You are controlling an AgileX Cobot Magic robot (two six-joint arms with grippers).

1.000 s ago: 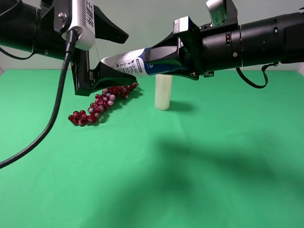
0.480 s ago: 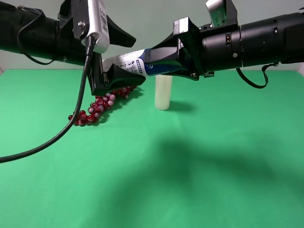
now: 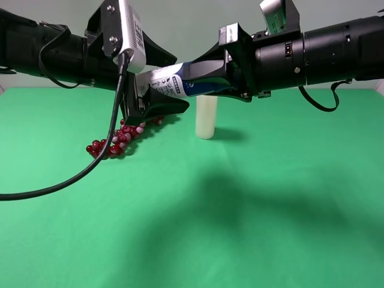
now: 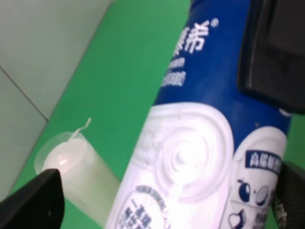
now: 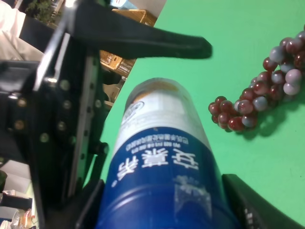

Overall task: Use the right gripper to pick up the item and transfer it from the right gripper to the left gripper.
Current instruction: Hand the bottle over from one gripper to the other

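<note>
The item, a bottle (image 3: 174, 81) with a blue upper body and white lower body, lies level in the air. My right gripper (image 3: 207, 78) is shut on its blue end. My left gripper (image 3: 163, 81) is open, with one jaw above and one below the white end, and gaps still show. The left wrist view shows the bottle (image 4: 200, 143) close up, with a right finger (image 4: 276, 52) on it. The right wrist view shows the bottle (image 5: 162, 162) pointing into the left gripper's frame, with a left finger (image 5: 138, 43) above it.
A plain white candle (image 3: 206, 117) stands on the green cloth (image 3: 240, 210) just behind and below the bottle; it also shows in the left wrist view (image 4: 71, 162). A string of red and pink beads (image 3: 120, 139) lies under the left gripper. A black cable (image 3: 78, 177) hangs from the left arm.
My left gripper has moved right, and its open jaws now straddle the bottle's white end. The right gripper and bottle have stayed still.
</note>
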